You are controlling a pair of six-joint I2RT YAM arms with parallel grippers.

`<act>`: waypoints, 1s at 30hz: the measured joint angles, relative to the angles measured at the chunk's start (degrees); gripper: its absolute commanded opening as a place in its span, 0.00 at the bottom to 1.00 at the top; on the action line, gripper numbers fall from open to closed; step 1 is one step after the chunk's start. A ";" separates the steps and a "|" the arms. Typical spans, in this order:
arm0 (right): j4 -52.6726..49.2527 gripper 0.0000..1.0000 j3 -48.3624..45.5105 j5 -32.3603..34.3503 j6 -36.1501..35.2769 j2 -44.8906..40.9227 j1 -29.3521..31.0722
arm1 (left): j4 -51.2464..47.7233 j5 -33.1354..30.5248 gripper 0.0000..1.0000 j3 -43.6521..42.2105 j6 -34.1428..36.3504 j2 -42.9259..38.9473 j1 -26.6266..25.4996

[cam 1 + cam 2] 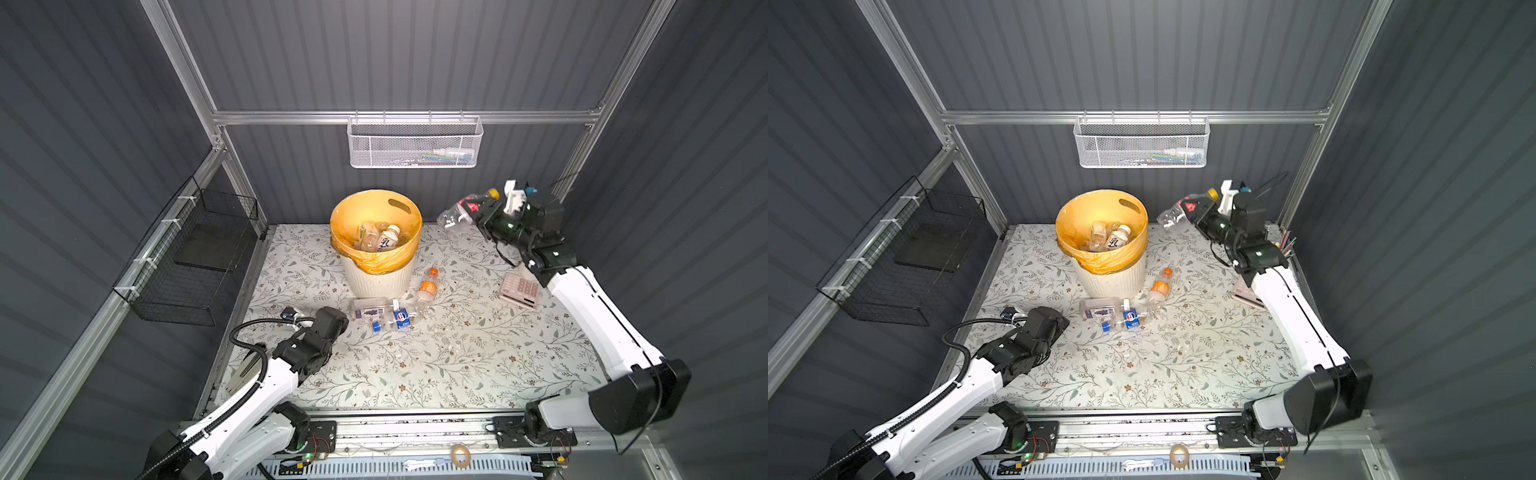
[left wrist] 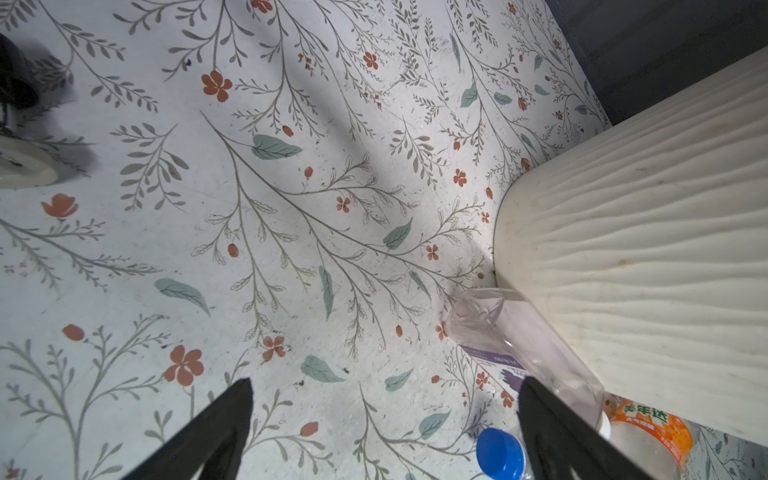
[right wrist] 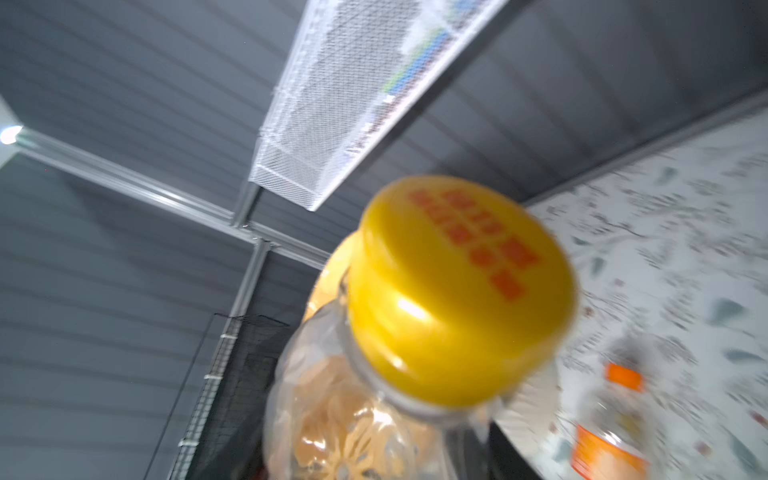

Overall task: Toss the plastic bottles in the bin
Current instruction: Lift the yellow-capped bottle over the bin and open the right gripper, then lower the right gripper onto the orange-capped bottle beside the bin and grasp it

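While the right hand (image 1: 478,209) gripped the yellow-capped bottle (image 1: 457,211) aloft, upper right of the bin (image 1: 376,279), the left hand (image 2: 384,388) hung wide open over the table (image 1: 457,374), beside three bottles (image 1: 401,318) lying at the bin's foot.

- Robotics lab test cell: grey ribbed panels (image 1: 395,54) walled in an aluminium-profile frame (image 1: 399,117).
- A left arm (image 1: 253,390) and a right arm (image 1: 598,316) stood mounted on a metal rail (image 1: 415,428).
- A floral sheet (image 1: 436,365) covered the tabletop; a white mesh basket (image 1: 415,143) and a black wire basket (image 1: 187,266) hung from the frame.
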 measured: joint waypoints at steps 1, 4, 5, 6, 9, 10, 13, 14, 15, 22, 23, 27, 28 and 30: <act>-0.68 0.60 4.83 -1.55 -1.20 3.50 1.64 | 0.00 0.02 0.99 0.00 0.00 0.00 0.00; -5.99 0.75 20.17 -5.64 -5.29 14.47 6.82 | 0.00 0.24 0.99 0.00 0.02 0.15 0.00; -8.96 0.89 25.77 -6.27 -6.80 18.27 8.39 | -0.02 0.26 0.99 0.00 0.02 0.22 0.00; -11.89 0.95 30.60 -6.36 -8.31 21.53 9.81 | -0.02 0.26 0.99 0.00 0.04 0.28 0.00; -19.26 0.99 37.75 -5.29 -12.24 26.51 12.33 | -0.28 0.26 1.00 0.00 0.17 0.31 0.00; -21.09 0.99 37.83 -4.44 -13.18 26.64 12.39 | -0.44 0.24 0.99 0.00 0.20 0.28 0.00; -23.63 0.99 36.50 -0.39 -15.10 24.92 11.63 | -0.85 0.24 0.99 0.00 0.22 -0.02 0.00; -23.74 0.99 35.19 1.03 -15.63 23.47 11.32 | -0.92 0.22 0.99 0.02 0.20 -0.20 0.00; -23.50 0.99 33.05 2.47 -16.09 21.40 10.97 | -0.96 0.22 0.99 0.00 0.20 -0.42 0.00; -16.96 0.99 13.75 8.61 -16.28 5.66 8.87 | -1.27 0.24 1.00 0.28 1.77 0.63 0.00; -16.31 0.99 11.43 9.27 -16.04 4.48 8.57 | -1.25 0.26 0.99 0.48 2.03 1.16 0.00; -15.06 0.99 1.84 12.28 -14.88 2.25 7.19 | -0.70 0.52 0.99 1.03 3.06 3.13 0.00; -15.15 0.99 -0.66 13.20 -14.67 2.23 6.91 | -0.37 0.81 0.99 1.03 3.08 3.45 0.00; -15.50 0.99 -4.31 14.84 -14.62 2.51 6.71 | 0.28 1.33 1.00 1.03 3.06 3.85 0.00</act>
